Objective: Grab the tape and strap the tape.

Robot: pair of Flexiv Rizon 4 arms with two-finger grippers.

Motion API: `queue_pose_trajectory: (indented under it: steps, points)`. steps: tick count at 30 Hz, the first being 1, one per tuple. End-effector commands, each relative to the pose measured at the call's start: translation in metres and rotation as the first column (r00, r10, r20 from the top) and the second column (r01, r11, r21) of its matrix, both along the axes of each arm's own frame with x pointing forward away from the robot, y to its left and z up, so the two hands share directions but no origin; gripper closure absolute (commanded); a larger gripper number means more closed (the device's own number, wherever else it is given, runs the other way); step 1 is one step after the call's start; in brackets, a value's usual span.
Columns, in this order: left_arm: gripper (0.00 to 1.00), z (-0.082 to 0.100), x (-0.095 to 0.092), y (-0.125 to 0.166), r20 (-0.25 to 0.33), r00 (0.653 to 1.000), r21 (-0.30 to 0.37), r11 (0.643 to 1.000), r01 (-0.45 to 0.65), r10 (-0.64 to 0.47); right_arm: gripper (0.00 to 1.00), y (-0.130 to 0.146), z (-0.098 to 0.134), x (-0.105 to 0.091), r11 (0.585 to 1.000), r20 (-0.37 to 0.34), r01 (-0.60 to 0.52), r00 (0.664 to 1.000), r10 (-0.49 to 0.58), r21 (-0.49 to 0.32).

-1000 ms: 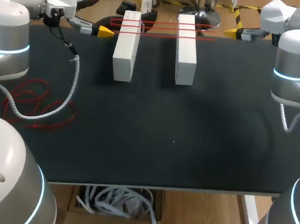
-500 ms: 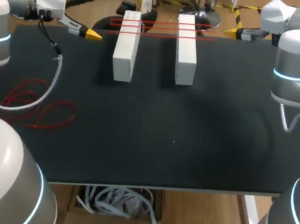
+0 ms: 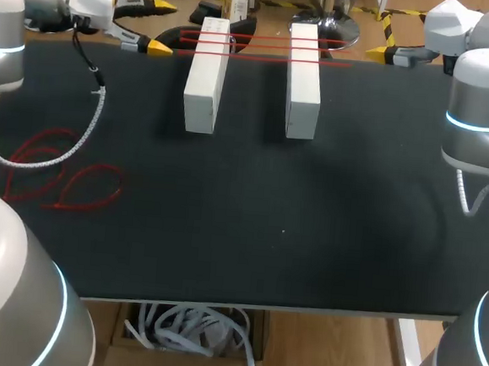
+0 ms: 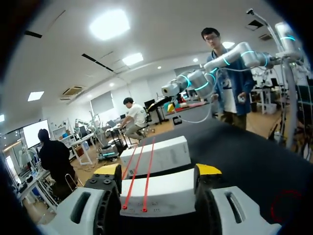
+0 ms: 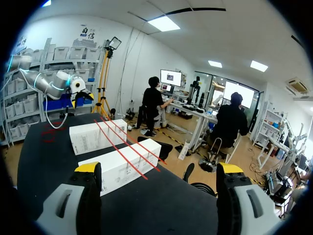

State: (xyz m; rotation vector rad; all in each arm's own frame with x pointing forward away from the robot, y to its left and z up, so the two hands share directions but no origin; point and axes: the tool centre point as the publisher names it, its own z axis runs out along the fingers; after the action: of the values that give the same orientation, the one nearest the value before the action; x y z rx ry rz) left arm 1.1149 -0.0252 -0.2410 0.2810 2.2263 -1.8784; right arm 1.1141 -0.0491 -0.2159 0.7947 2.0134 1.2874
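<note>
Holds nothing in the left end effector (image 3: 159,26): yellow-tipped fingers spread wide and touching nothing, just left of the far end of the left-hand white rectangular box (image 3: 206,74). Looks, in the left wrist view, straight across that box, with open air between it and either finger. Holds nothing in the right end effector (image 5: 159,169) either, spread wider, well to the right of that box and beyond the second white rectangular box (image 3: 304,77). Finds three thin red straps (image 3: 264,45) stretched across the far ends of both boxes. Finds also a tangle of loose red strap loops (image 3: 58,177) on the black counter (image 3: 267,219), well to the left of the left-hand box and nearer the robot. Against half a second ago, puts the left end effector slightly closer to the left-hand box and its fingers closer together, with its grey coiled cable (image 3: 94,120) swung along. Leaves the right end effector, both boxes and the straps where they were.
</note>
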Motion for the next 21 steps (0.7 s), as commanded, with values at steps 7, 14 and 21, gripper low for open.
queue_pose_trajectory:
  steps: [7, 14, 21]
  points:
    - [0.57, -0.031, 0.018, 0.002, -0.074, 0.967, -0.044, 0.970, 0.241, -0.243, 0.00, -0.001, 0.000, 0.000, 1.000, 0.000, -0.002, 1.000, 0.002, 0.001]
    - [0.65, -0.047, 0.024, 0.006, -0.098, 0.972, -0.066, 0.976, 0.208, -0.214, 0.00, -0.001, 0.000, 0.000, 1.000, 0.000, -0.002, 1.000, 0.002, 0.001]
    - [0.69, -0.060, 0.030, 0.006, -0.111, 0.975, -0.079, 0.980, 0.185, -0.193, 0.00, -0.001, 0.000, 0.000, 1.000, 0.000, -0.002, 1.000, 0.002, 0.001]
